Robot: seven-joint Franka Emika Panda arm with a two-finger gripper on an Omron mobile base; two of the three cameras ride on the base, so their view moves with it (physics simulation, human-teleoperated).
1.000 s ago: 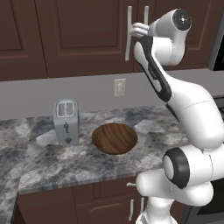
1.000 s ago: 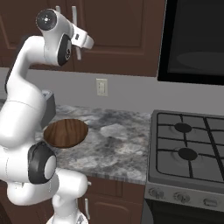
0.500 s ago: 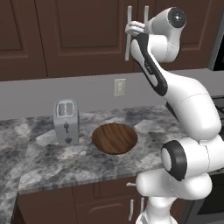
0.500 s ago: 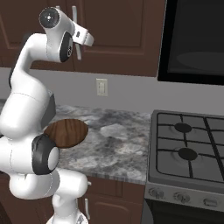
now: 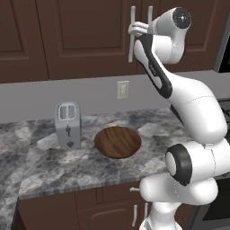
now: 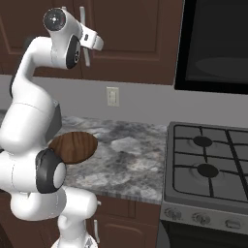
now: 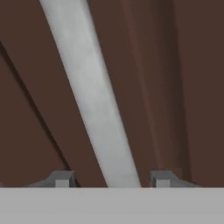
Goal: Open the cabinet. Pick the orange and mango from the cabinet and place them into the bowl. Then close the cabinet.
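The dark brown cabinet (image 5: pixel 90 40) hangs on the wall above the counter, both doors shut. The orange and the mango are hidden. My gripper (image 5: pixel 133 30) is raised to the right door's long silver handle (image 5: pixel 132 49). In the hand view that handle (image 7: pixel 94 100) runs slantwise between my two fingertips (image 7: pixel 61 178), with a gap on each side, so the gripper (image 7: pixel 111 179) stands open around it. From the right base view, the gripper (image 6: pixel 85 39) sits at the handle (image 6: pixel 86 58). The wooden bowl (image 5: pixel 117 142) rests empty on the counter below.
A silver toaster (image 5: pixel 67 126) stands left of the bowl (image 6: pixel 72 147). A wall outlet (image 5: pixel 122 90) sits under the cabinet. A gas stove (image 6: pixel 208 164) lies to the right, with a black microwave (image 6: pixel 213 43) above it. Low cabinet doors (image 5: pixel 103 211) run under the marble counter (image 5: pixel 54 166).
My hand has edged in toward the cabinet handle, and the fingers have drawn closer together around it. The doors have not moved.
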